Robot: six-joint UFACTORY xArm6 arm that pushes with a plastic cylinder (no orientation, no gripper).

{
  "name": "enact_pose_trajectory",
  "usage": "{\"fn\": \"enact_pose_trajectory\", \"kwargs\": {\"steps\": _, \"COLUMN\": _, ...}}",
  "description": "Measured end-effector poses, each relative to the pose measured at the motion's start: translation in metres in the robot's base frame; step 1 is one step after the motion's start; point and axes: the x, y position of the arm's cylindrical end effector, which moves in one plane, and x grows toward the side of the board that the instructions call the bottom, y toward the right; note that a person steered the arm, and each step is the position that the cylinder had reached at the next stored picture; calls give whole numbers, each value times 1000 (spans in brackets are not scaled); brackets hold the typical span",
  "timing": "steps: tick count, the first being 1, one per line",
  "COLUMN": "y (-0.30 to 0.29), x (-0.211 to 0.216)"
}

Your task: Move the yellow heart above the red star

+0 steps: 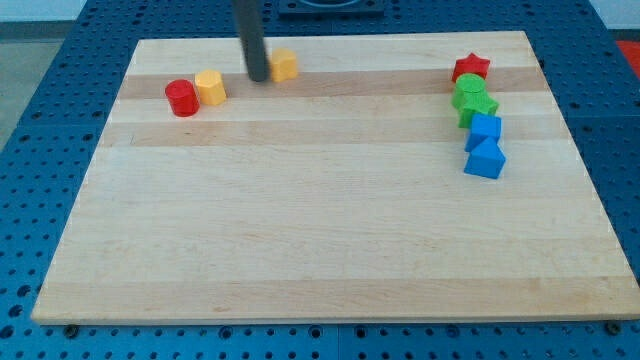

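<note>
Wooden board point(330, 230) | my tip point(258, 78) touching yellow block point(285, 65) | no jaws: bare rod

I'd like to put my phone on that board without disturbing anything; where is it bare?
The whole middle and bottom of the wooden board is bare. Crowded: the right-edge column from red star to blue blocks, and top left around my tip.

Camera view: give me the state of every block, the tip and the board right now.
my tip: on the board, against the left side of one yellow block
yellow block: near the top edge, touching the tip
second yellow block: touching the red cylinder
red cylinder: upright
red star: flat, top right
green blocks: clustered below the star
blue blocks: below the green
wooden board: flat
</note>
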Motion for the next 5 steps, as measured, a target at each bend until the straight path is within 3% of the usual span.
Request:
{"fn": "enact_pose_trajectory", "kwargs": {"steps": 1, "y": 56, "x": -16}}
{"fn": "enact_pose_trajectory", "kwargs": {"steps": 2, "y": 52, "x": -18}}
{"fn": "enact_pose_trajectory", "kwargs": {"steps": 3, "y": 5, "x": -18}}
{"fn": "enact_pose_trajectory", "kwargs": {"steps": 4, "y": -10, "x": -42}}
{"fn": "enact_pose_trajectory", "kwargs": {"steps": 5, "y": 18, "x": -61}}
